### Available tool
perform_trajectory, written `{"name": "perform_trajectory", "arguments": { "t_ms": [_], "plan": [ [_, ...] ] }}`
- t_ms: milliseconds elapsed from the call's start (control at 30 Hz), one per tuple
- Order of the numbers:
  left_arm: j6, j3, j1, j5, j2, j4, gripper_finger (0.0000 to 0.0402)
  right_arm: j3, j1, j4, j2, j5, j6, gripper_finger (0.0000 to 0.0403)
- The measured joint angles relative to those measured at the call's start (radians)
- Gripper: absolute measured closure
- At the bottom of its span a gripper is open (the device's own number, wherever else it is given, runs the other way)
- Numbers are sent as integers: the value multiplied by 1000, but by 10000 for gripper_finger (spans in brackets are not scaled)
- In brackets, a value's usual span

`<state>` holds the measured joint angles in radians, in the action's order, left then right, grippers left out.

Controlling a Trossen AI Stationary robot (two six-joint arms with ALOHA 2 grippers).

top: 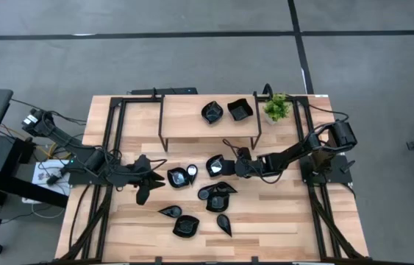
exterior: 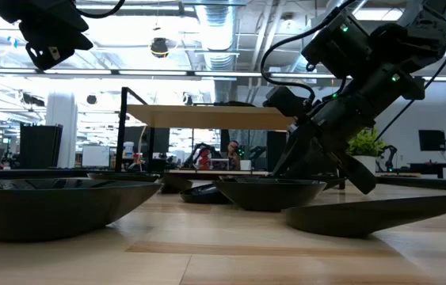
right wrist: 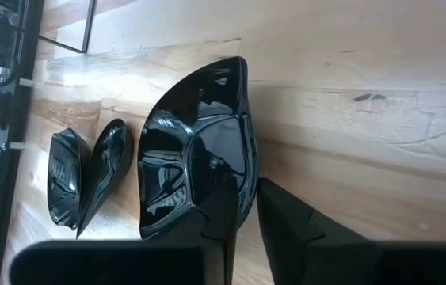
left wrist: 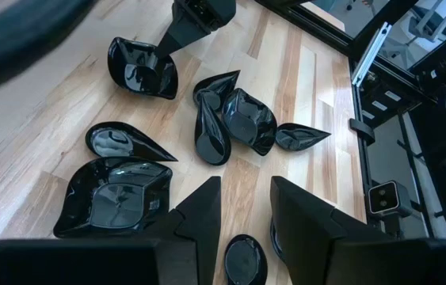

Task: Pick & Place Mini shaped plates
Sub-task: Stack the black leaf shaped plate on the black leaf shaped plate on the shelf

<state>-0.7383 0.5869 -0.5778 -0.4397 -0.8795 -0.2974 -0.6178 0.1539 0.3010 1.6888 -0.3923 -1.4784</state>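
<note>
Looking across the wooden table (top: 280, 213) from its front edge, we see 3 of the mini shaped plates nearest us: a teardrop dish (top: 170, 212), a square dish (top: 185, 227) and a leaf dish (top: 224, 224). Farther back, 3 overlapping dishes (top: 216, 196) lie mid-table. Behind them, the left gripper (left wrist: 242, 210) hovers with its fingers spread, nothing between them, just beside a square plate (top: 178, 177) and a small teardrop (top: 192, 174). The right gripper (right wrist: 246, 226) reaches in from the right, its fingers pinching the rim of another glossy plate (right wrist: 195, 162), which rests on the wood. Farthest back, 2 more black dishes (top: 225, 111) sit on a raised shelf (top: 184, 118), with a small green plant (top: 276, 107) just beside it.
</note>
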Motion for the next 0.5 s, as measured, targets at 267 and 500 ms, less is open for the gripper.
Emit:
{"name": "perform_trajectory", "arguments": {
  "t_ms": [267, 500],
  "plan": [
    [0, 0, 0, 0, 0, 0, 289, 0, 1, 24, -1, 1, 3, 398],
    [0, 0, 0, 0, 0, 0, 289, 0, 1, 59, -1, 2, 11, 395]
  ]
}}
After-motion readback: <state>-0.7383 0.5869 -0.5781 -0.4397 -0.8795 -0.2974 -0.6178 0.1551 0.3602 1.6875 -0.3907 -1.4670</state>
